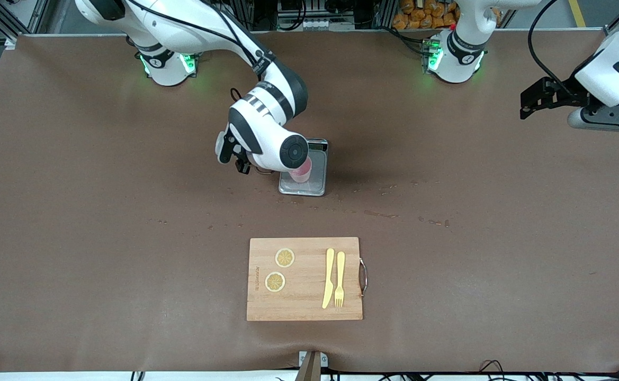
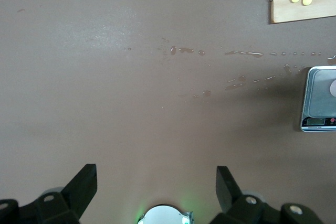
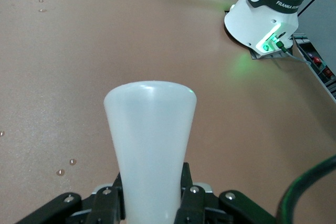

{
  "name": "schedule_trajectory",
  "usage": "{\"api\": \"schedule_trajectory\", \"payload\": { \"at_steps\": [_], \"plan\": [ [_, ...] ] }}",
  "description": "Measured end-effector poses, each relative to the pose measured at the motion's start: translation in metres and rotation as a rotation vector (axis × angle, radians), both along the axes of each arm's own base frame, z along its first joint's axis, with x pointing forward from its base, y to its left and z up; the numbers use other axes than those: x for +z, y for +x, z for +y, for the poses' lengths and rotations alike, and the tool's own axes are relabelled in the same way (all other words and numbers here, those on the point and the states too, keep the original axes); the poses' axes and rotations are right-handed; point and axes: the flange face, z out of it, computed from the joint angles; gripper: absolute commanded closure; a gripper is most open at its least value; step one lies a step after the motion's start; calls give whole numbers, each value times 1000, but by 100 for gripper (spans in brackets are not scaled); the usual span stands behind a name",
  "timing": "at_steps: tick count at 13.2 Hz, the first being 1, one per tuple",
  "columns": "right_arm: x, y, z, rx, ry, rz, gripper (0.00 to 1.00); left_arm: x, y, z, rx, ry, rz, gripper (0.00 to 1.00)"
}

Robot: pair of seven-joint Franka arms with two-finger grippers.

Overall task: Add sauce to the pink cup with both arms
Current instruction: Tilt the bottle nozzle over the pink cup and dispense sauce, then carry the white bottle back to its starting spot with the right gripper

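Seemingly light and squeezable, the sauce (image 3: 150,150) sat clenched mid-body in the right tool (image 3: 149,205) over the cup (image 1: 302,170); the left tool (image 2: 156,187) waited, released.

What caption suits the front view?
Right gripper tips the sauce bottle over the pink cup on the scale; left gripper waits open.
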Motion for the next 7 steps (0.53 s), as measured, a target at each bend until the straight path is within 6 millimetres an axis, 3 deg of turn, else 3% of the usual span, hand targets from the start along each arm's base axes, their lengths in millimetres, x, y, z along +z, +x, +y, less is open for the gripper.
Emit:
{"api": "schedule_trajectory", "payload": {
  "at_steps": [4, 7],
  "plan": [
    [17, 11, -5, 2, 25, -13, 68, -1, 0, -2, -4, 0, 2, 0],
    [54, 39, -36, 1, 118, -5, 68, -1, -1, -8, -15, 1, 2, 0]
  ]
}}
